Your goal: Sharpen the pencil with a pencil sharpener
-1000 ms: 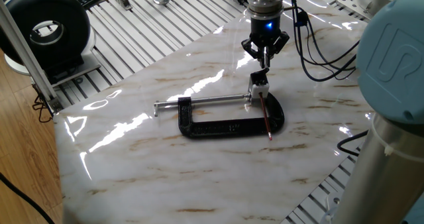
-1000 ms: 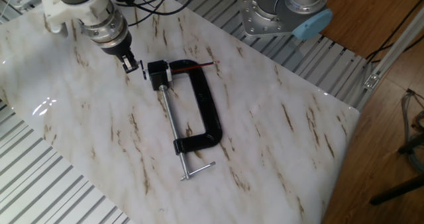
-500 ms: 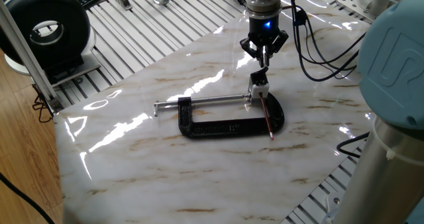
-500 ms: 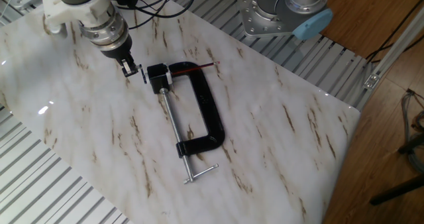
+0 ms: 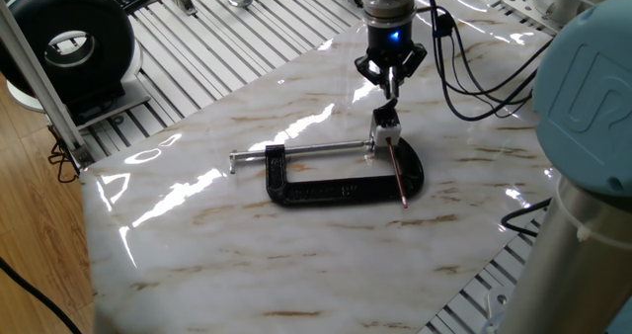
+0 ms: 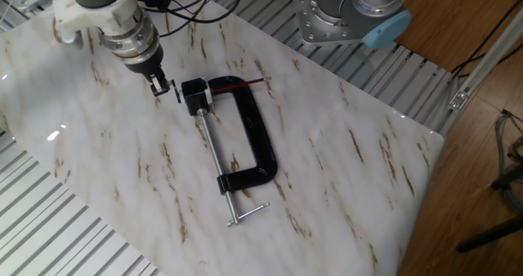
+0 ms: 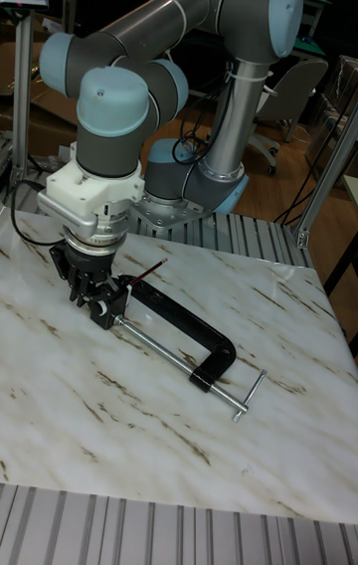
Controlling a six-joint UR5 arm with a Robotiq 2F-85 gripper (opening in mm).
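The red pencil [image 5: 396,175] lies across the black C-clamp's [image 5: 336,190] end, its tip at the small white, black-topped pencil sharpener [image 5: 385,128] held in the clamp's jaw. In the other fixed view the pencil [image 6: 238,82] points at the sharpener [image 6: 194,92]. My gripper [image 5: 392,89] hangs just beyond the sharpener, apart from it, fingers closed and holding nothing. The other fixed view shows the gripper [image 6: 166,86] a short gap to the left of the sharpener. In the tall view the gripper [image 7: 88,300] is right beside the sharpener [image 7: 107,311] and pencil [image 7: 150,272].
The clamp's long silver screw rod [image 6: 214,153] runs toward the table's near side and ends in a crossbar [image 6: 248,214]. Black cables [image 5: 474,87] trail behind the gripper. The arm's base [image 6: 351,15] stands off the marble slab, and a black round device [image 5: 69,42] sits beyond the slab's far-left corner.
My gripper has moved a little, keeping about the same height. The pencil, sharpener and clamp lie where they were.
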